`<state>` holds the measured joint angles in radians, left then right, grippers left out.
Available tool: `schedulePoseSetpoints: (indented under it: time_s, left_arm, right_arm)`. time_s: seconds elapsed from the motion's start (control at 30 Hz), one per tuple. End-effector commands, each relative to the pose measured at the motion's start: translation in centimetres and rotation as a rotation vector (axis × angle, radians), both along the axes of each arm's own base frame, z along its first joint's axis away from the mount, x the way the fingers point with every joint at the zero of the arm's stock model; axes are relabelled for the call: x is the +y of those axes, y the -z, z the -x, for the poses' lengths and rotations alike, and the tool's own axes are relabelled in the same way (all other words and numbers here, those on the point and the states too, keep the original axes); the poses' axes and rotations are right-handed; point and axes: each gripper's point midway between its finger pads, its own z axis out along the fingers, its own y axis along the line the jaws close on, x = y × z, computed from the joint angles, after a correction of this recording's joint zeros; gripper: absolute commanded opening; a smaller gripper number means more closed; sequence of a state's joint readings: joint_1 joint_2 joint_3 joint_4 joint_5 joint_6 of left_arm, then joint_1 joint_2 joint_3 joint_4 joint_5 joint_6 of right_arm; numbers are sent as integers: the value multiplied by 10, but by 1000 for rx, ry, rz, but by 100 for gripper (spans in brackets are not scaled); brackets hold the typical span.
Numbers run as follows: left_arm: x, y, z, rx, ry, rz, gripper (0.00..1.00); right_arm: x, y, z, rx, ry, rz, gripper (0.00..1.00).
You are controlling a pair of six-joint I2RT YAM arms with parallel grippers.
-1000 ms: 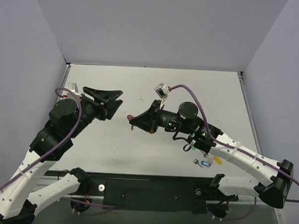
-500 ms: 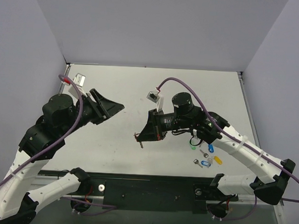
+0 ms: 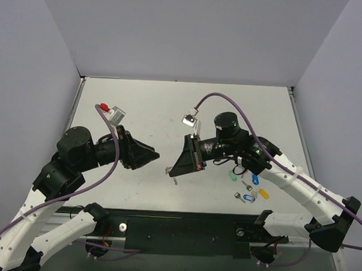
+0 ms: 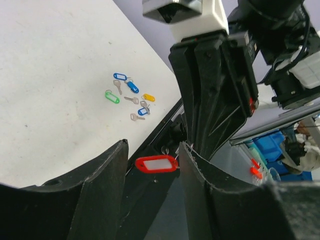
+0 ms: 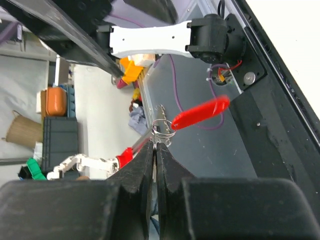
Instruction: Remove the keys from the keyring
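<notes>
My right gripper (image 3: pixel 171 169) is shut on the small silvery key (image 5: pixel 155 150); a thin strip of metal shows between its pads in the right wrist view. The split ring (image 5: pixel 163 128) sits at the fingertips, and the red tag (image 5: pixel 200 113) dangles from it above the table's near edge. My left gripper (image 3: pixel 153 153) is open and points at the right gripper from the left. In the left wrist view the red tag (image 4: pixel 156 164) shows in the gap between the left fingers (image 4: pixel 107 185), just beyond their tips, with nothing touching it.
Loose keys with tags lie on the table under the right arm: blue (image 3: pixel 255 179), green (image 3: pixel 234 172), yellow (image 3: pixel 263 192) and a second blue one (image 3: pixel 247 198). They also show in the left wrist view (image 4: pixel 129 95). The black front rail (image 3: pixel 183 222) runs along the near edge.
The left gripper has swung down and right toward the right gripper. The right gripper has moved nearer and lower with the tag, turning its tips toward the left gripper.
</notes>
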<state>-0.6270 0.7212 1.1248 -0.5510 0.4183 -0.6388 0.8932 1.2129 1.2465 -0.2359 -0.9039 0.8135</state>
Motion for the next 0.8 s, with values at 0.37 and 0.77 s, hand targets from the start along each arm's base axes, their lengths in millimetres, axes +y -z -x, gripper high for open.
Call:
schedulePoseSetpoints:
  time_s: [0.37,0.77]
  left_arm:
    - [-19,-50,29,-425,255,153,57]
    - [-39,-45,38,-441,382,112,59]
  right_arm:
    - [-21,-33,-14,92,84,-111,0]
    - [-28,-56,0,78,35,-185,0]
